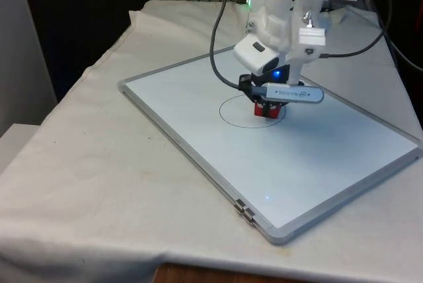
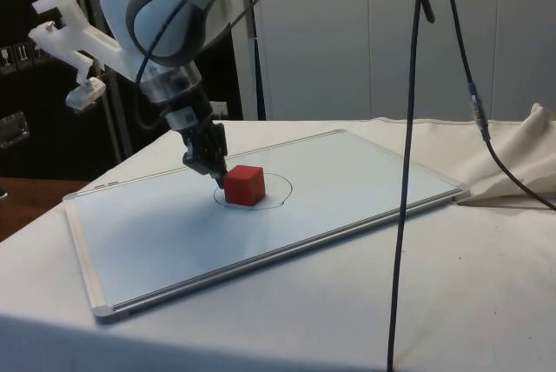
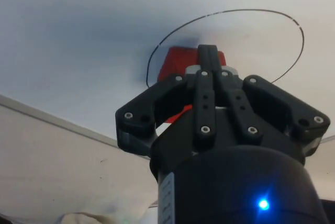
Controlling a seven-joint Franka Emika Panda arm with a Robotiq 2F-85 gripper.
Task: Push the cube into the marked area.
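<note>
Front view: white-framed rectangular whiteboard (image 1: 198,137) on the white cloth; thin black drawn circle (image 1: 231,114) near its centre; small red cube (image 1: 268,111) at about 3 o'clock inside the circle, under the black two-finger gripper (image 1: 264,103). Side view: cube (image 2: 245,184) within the ring (image 2: 276,191), fingertips (image 2: 217,176) touching its side at 9 o'clock. Wrist view: fingers (image 3: 208,59) closed together, gripping nothing, pressed against the cube (image 3: 175,62) just within the line (image 3: 251,12). Step, as judged: end of the push. Next move calls for a short nudge towards centre, or release of contact.
</note>
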